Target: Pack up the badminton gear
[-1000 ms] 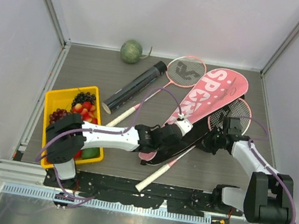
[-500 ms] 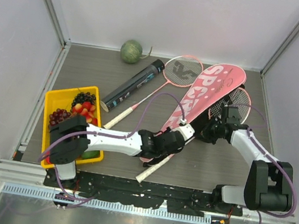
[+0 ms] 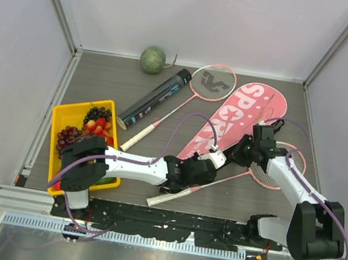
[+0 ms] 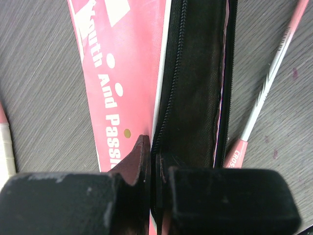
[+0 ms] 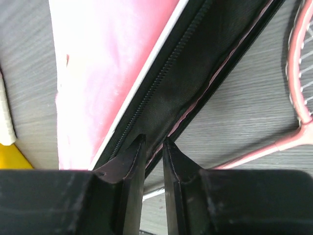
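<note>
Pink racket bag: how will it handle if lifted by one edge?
Probably floppy: the racket bag looks like thin fabric, and its unzipped edge bends up where the left gripper pinches it. Likely light for its size, so one end may sag or drag. Its smooth pink face could slide easily on the table.

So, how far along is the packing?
Done: nothing packed yet. In hand: left gripper pinches the racket bag at its narrow end; right gripper, jaws slightly apart, at its zipper edge. Left: both rackets and the black tube lie outside it.
</note>
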Motion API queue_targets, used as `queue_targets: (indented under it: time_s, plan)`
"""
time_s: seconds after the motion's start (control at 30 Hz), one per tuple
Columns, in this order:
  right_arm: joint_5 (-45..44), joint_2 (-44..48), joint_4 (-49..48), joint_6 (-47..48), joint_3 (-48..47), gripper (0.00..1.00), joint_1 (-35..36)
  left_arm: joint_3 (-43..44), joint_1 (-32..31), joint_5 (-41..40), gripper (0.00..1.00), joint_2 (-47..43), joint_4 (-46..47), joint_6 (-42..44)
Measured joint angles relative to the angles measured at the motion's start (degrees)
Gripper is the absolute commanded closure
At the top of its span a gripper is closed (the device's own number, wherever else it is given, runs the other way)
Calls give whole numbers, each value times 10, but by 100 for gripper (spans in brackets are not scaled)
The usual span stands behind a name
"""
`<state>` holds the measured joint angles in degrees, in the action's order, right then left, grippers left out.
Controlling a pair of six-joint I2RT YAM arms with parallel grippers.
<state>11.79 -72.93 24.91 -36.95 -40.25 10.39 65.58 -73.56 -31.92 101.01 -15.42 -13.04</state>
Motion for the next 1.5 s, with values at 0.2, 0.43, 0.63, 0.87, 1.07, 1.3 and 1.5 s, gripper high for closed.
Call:
queue_targets:
  time_s: [0.2, 0.43, 0.63, 0.87, 1.07, 1.3, 1.5]
  plan:
    - [-73, 65, 15, -35, 5, 51, 0, 0, 0, 0, 100, 3, -2, -2]
    - [-181, 198, 95, -136, 46, 47, -21, 0, 0, -2, 100, 3, -3, -2]
    - [-217, 205, 121, -195, 91, 48, -27, -12, -1, -9, 100, 3, 5, -3]
    - [-219, 87, 98, -211, 100, 53, -27, -35, -1, -15, 100, 3, 15, -12]
    - [-225, 65, 73, -222, 98, 58, -28, -43, -1, -16, 100, 2, 22, -17]
    - [-228, 22, 42, -214, 81, 95, -29, -48, -1, -19, 100, -2, 26, -19]
    - [-214, 20, 13, -158, 80, 95, -31, -47, -2, -37, 100, -3, 22, -15]
